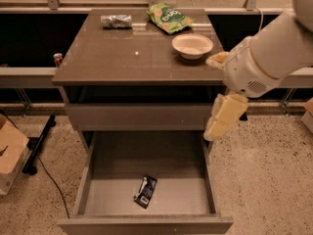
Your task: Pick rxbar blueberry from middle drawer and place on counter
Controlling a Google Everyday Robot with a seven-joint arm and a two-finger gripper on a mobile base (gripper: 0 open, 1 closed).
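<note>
The rxbar blueberry (145, 191), a small dark bar with white and light-blue markings, lies flat on the floor of the pulled-out middle drawer (176, 180), near its front. The counter (117, 58) is the glossy grey-brown top of the cabinet. My gripper (213, 131) hangs point-down from the white arm at the cabinet's right side. It is level with the closed upper drawer front, above the open drawer's right wall and well up and right of the bar. It holds nothing that I can see.
On the counter are a silver foil packet (116, 20), a green snack bag (169, 17) and a white bowl (192, 45). A cardboard box (10, 151) and a black stand with cable (39, 141) are on the floor at left. A rail runs behind the cabinet.
</note>
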